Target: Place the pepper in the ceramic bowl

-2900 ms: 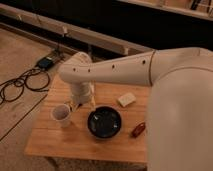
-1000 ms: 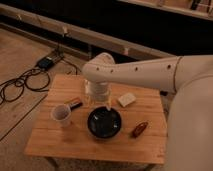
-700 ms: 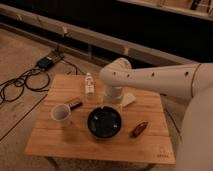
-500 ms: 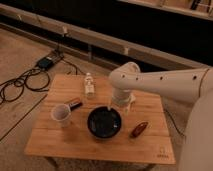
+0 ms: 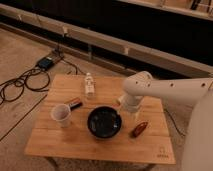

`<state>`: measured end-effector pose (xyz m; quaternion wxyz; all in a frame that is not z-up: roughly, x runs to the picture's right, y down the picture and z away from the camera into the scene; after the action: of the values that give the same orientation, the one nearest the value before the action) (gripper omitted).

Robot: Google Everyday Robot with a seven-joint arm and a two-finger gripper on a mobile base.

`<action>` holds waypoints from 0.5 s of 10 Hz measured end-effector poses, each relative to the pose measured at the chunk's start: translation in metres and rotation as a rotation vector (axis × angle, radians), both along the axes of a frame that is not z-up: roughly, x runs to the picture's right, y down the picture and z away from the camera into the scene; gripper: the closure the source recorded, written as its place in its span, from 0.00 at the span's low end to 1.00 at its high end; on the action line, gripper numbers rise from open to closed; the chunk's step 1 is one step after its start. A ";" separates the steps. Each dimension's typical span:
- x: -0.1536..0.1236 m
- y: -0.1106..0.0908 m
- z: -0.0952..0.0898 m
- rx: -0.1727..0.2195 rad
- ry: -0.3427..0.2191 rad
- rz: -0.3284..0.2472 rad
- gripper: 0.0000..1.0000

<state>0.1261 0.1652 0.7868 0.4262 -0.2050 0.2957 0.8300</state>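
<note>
**arm swings over toward the pepper**

the big white arm has moved across the table from the left side, near the white cup point(image 5: 61, 114), to the right side. now the little bottle point(image 5: 89, 85) and the dark bar point(image 5: 75, 103) show again. nothing on the table has changed place.

the gripper point(image 5: 131, 111) hangs over the wooden table point(image 5: 100, 147), just right of the ceramic bowl point(image 5: 90, 123) and close to the pepper point(image 5: 139, 129). it is partly spread. it holds nothing that i can see.

the pepper lies on the table, near the bowl's right side but not touching it. it is slanted.

the job now, i think, is to pick up the pepper. to do it well, the gripper should go a bit more to the right and toward the front edge, then turn so it closes across the pepper's thin sides. it should go down slowly. the pepper is small and shiny, so it may slip or roll away. the bowl is very near, so the lift can be short.
</note>
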 end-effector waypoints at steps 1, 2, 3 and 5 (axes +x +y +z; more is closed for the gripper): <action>0.008 0.007 0.001 -0.008 0.014 0.024 0.35; 0.013 0.012 0.002 -0.012 0.024 0.042 0.35; 0.016 0.018 0.003 -0.021 0.030 0.055 0.35; 0.028 0.032 0.003 -0.035 0.054 0.088 0.35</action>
<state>0.1542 0.1967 0.7895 0.3775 -0.2028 0.3124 0.8478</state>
